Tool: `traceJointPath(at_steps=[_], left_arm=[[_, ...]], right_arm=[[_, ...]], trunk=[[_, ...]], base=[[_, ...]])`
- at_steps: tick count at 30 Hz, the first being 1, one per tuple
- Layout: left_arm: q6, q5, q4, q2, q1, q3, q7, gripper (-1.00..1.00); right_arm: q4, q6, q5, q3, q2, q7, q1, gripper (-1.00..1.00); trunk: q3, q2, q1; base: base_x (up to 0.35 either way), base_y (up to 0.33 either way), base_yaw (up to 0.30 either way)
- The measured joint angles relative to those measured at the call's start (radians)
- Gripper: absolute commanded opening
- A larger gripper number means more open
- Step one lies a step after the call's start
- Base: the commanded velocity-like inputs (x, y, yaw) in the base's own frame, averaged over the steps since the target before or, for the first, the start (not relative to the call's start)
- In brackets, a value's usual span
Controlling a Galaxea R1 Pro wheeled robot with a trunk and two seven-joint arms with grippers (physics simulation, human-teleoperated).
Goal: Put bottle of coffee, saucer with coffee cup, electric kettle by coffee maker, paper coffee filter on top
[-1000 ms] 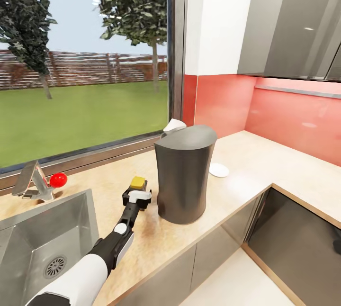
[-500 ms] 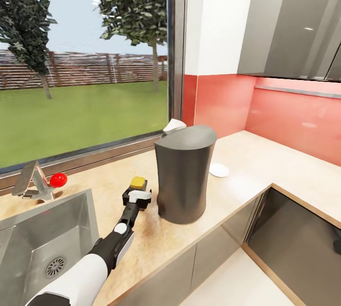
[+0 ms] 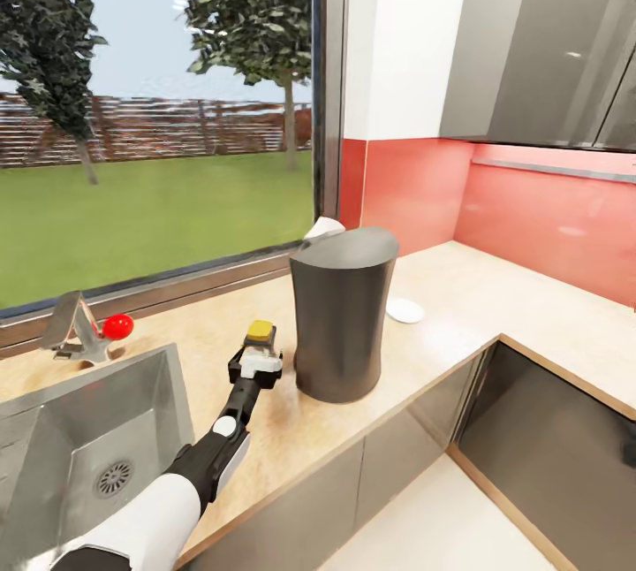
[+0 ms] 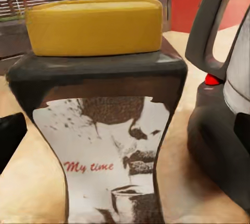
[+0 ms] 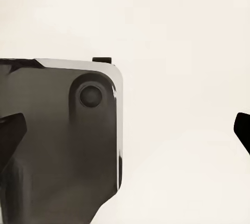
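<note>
my left claw (image 3: 255,362) open around small dark brown yellow-capped coffee bottle (image 3: 258,337), on beige wood-grain countertop (image 3: 459,306) just beside tall dark grey drum coffee maker (image 3: 340,323) | right claw looked spread, empty | white saucer (image 3: 405,310) behind maker | cup, kettle placement left

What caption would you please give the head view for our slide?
Left tool at the coffee bottle on the countertop, beside the coffee maker, saucer behind.

Tall dark grey coffee maker (image 3: 342,323) upright on the beige counter (image 3: 459,315), brown yellow-capped bottle of coffee (image 3: 258,334) upright just beside it, white saucer (image 3: 404,310) flat behind, white paper coffee filter (image 3: 322,228) at its far rim
</note>
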Motion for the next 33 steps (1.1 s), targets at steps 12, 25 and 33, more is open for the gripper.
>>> traceJointPath(at_steps=[12, 25, 33], left_arm=[[0.0, 0.0, 0.0, 0.001, 0.0, 0.0, 0.0, 1.0], [0.0, 0.0, 0.0, 0.003, 0.0, -0.001, 0.0, 1.0], [0.0, -0.001, -0.001, 0.003, 0.0, -0.001, 0.0, 1.0]], right_arm=[[0.0, 0.0, 0.0, 0.0, 0.0, -0.001, 0.0, 1.0], [-0.001, 0.0, -0.001, -0.001, 0.0, 0.0, 0.0, 1.0], [-0.002, 0.0, -0.001, -0.002, 0.0, -0.001, 0.0, 1.0]], trunk=[[0.0, 0.0, -0.001], [0.0, 0.0, 0.0], [0.0, 0.0, -0.001]], base=[[-0.045, 0.0, 0.0], [-0.183, 0.0, 0.0], [-0.009, 0.0, 0.0]])
